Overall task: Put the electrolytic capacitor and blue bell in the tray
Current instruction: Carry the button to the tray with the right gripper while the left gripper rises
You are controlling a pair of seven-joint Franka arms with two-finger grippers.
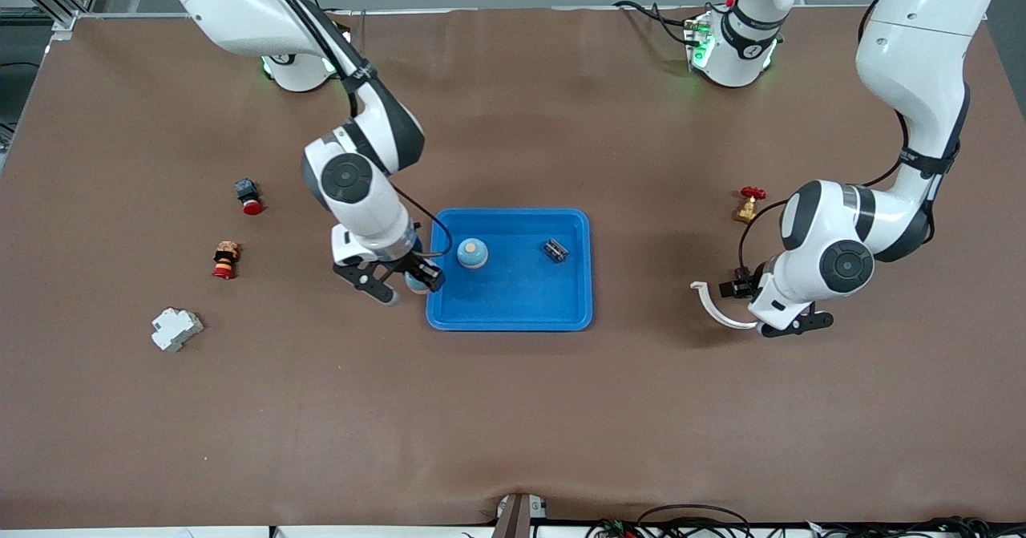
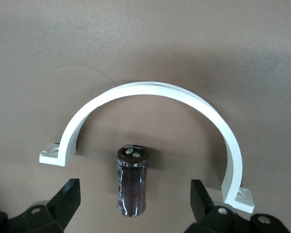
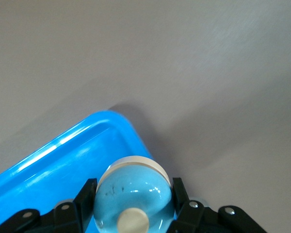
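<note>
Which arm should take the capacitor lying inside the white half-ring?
Left. The left gripper hangs over the capacitor, jaws open either side of it; the right gripper is shut on a blue bell at the tray rim.

Glossy white arms, black joints, black cables, green-lit bases.

Front view: left arm covers the capacitor (image 2: 132, 180) completely, and the clamp (image 1: 716, 307), right of centre, is half hidden under the left gripper (image 1: 789, 325). Right gripper (image 1: 405, 283) blocks most of the bell (image 1: 416, 283) it carries. Small dark part (image 1: 555, 250) in tray (image 1: 513, 313): too small to tell. Right wrist view: tray cut off at bottom left edge.
</note>
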